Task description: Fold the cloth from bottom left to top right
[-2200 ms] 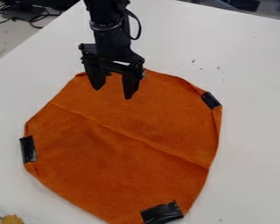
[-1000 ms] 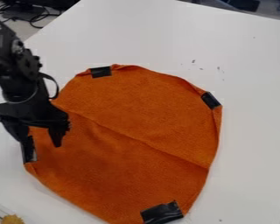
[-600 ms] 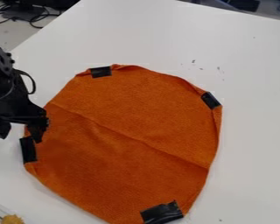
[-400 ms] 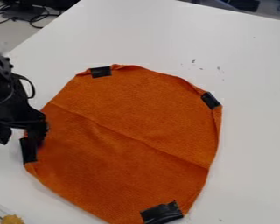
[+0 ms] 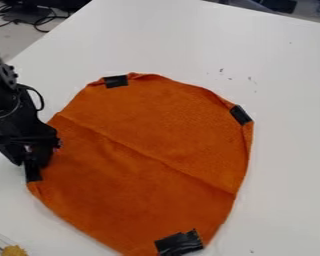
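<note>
So I'm driving this one from afar, and on my camera view the gripper (image 5: 30, 162) is down at the left edge of the orange cloth (image 5: 142, 150). Its fingers are drawn in close together and, as far as I can see, pinched on that edge. The cloth lies spread out on the white table (image 5: 283, 150), nearly all of it off to the right of the gripper and running down past it, with one long crease slanting down and away to the right.

Four bits of black tape on it, btw. The near tape (image 5: 34, 173) is right at the fingertips, partly hidden behind them. The upper tape (image 5: 116, 81) is up and to the right of the gripper, the far tape (image 5: 241, 115) is well across to the right and a bit higher, and the bottom tape (image 5: 179, 243) is well below and to the right.

Way below the gripper there's some yellowish-brown thing (image 5: 14, 251), can't tell what. Cables (image 5: 41, 31) sit well above it, beyond the table.
</note>
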`<state>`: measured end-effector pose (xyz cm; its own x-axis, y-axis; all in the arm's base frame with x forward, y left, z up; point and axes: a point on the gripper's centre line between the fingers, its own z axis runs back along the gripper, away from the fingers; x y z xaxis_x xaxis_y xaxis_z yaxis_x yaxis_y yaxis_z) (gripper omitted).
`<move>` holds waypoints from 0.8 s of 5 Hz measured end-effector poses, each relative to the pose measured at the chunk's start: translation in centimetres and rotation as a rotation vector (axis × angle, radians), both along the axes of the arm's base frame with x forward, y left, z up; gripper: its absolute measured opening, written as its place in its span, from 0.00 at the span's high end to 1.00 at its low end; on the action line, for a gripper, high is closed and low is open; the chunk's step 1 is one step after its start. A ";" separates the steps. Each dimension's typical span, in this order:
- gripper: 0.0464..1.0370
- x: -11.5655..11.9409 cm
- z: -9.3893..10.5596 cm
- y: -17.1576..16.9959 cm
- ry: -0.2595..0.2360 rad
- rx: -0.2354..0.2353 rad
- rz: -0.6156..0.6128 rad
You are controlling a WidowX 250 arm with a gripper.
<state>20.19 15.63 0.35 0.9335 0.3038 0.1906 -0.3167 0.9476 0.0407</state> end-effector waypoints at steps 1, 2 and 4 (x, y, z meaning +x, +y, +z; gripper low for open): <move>0.67 0.3 0.0 0.2 -0.002 0.002 -0.003; 0.84 0.3 0.1 0.0 0.019 0.008 0.000; 0.96 1.2 3.3 -0.7 0.066 0.074 -0.004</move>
<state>21.34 14.96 3.70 0.9459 0.2875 0.1506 -0.3073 0.9425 0.1310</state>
